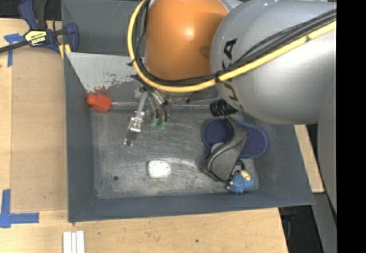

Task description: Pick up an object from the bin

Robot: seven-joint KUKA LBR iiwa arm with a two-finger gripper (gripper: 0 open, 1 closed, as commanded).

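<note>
Grey bin [80, 189] floor lies bare under the gripper [144, 129], fingers spread, nothing between them. Step in hand, by judgement: the approach, with a red block [99, 101] near at upper left and a white lump [159, 169] below. The next move calls for centring over one, then closing.

In the bin [80, 177], a block [99, 101] lies back left, a lump [159, 169] front middle, a slipper [254, 142] right, a toy [240, 183] before it.
</note>
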